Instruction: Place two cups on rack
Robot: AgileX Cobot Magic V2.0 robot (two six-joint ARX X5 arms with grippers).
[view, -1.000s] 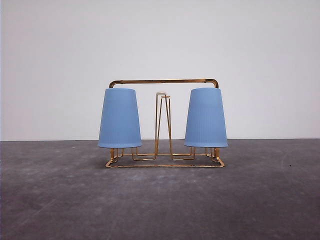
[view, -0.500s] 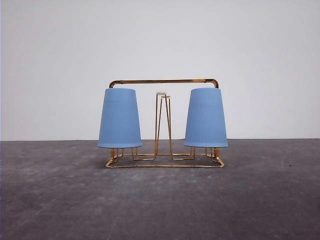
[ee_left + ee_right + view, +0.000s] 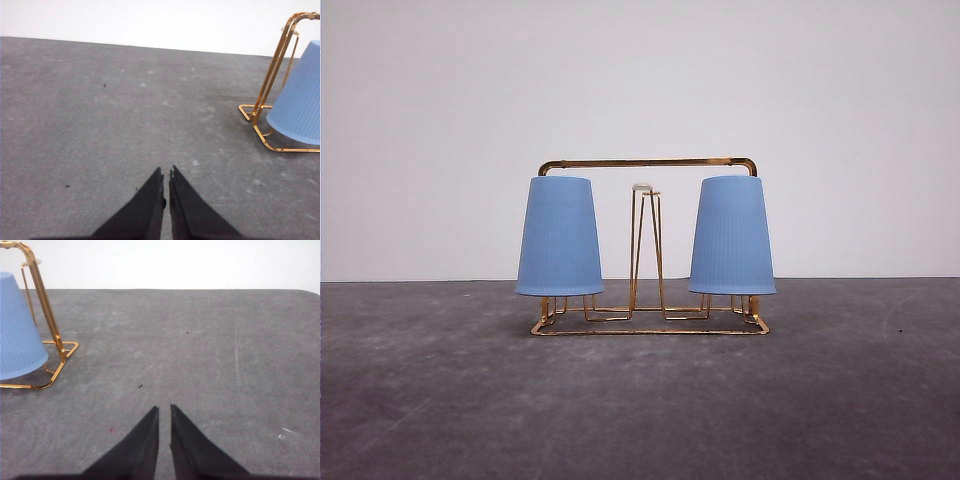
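left gripper (image 3: 166, 172) and right gripper (image 3: 164, 408): low over table (image 3: 640, 410), fingers pressed together, empty; cups (image 3: 559, 237) inverted on rack (image 3: 647, 163).

Open table (image 3: 640, 410) all around; only the rack (image 3: 648, 163) (both cups (image 3: 559, 238) inverted on it) obstructs.

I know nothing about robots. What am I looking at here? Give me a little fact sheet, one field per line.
Surface: dark grey table
Rack: gold wire rack, standing upright on the table
Left cup: light blue cup, upside down on the rack's left end
Right cup: light blue cup, upside down on the rack's right end
Middle prong: bare, white-tipped
Left gripper: shut, holding nothing, apart from the rack
Right gripper: shut, holding nothing, apart from the rack
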